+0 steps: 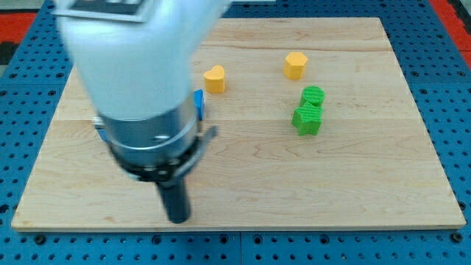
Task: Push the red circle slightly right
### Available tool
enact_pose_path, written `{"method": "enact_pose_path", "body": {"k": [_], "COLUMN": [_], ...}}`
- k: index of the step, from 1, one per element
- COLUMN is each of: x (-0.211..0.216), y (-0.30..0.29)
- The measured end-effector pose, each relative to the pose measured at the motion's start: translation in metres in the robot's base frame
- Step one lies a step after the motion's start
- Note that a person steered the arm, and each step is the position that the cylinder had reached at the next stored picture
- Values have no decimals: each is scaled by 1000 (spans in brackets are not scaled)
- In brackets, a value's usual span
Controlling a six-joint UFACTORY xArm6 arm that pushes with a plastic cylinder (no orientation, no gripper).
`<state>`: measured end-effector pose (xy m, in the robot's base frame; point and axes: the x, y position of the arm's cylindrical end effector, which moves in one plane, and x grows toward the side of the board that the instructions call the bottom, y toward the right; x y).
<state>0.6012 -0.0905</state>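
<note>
No red circle can be seen anywhere on the surface [383,191]; it may be hidden behind the arm [132,66], whose blurred white shell and grey collar cover much of the left half of the view. How far the push has come therefore cannot be told: no contact with the red circle is shown, and it is judged that the whole rightward nudge may well remain to be done.

The tip [177,219] is seen near the front edge, left of centre, with no block touching it; the visible blocks lie well apart from it, farther back and to the right. No pincer is fitted, so no released or clenched state can be given; only a straight dark rod is carried.

The surface is pale wood with fine grain running left to right, made of joined planks, and is set on a blue perforated base. A blue block [199,104] is partly hidden at the arm's right edge, its shape not made out. A yellow heart [214,79] lies just beyond it, and a yellow hexagon [295,65] farther right. A green round block [313,96] touches a green star-like block [307,119] just in front of it. All blocks appear matt, with plain sides.
</note>
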Motion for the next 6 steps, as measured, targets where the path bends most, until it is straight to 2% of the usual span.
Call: {"method": "enact_pose_path", "body": {"k": [1,2,4,5,6], "x": [-2,-23,-15,-43,-47], "y": [0,-6,-66,-54,-55]}}
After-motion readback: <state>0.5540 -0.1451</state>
